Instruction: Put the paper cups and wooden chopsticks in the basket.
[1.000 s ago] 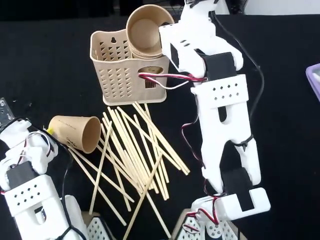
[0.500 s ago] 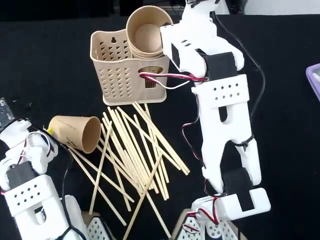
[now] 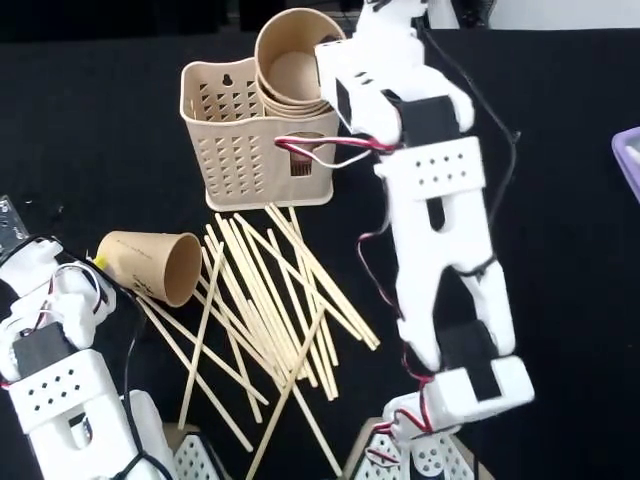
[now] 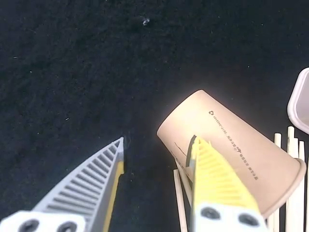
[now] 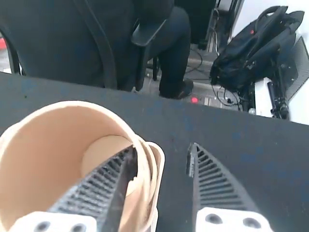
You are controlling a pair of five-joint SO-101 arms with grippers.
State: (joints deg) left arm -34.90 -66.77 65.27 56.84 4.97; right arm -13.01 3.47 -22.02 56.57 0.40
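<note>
Arm stretched far; right end effector [image 5: 161, 151] parted, one finger inside rim of stacked paper cups [image 3: 293, 65] in basket [image 3: 235, 150], seemingly unclamped. Near-left, left end effector [image 4: 157, 141] agape beside lying cup [image 3: 150, 265]; chopsticks [image 3: 265, 310] scattered mid-worktop [image 3: 560, 250].

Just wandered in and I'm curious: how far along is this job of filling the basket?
Done: a stack of paper cups sits in the basket. In hand: the right gripper is open astride the top cup's rim; the left gripper is open at the lying cup on the table. Left: that cup and all the wooden chopsticks, scattered in front of the basket.
</note>
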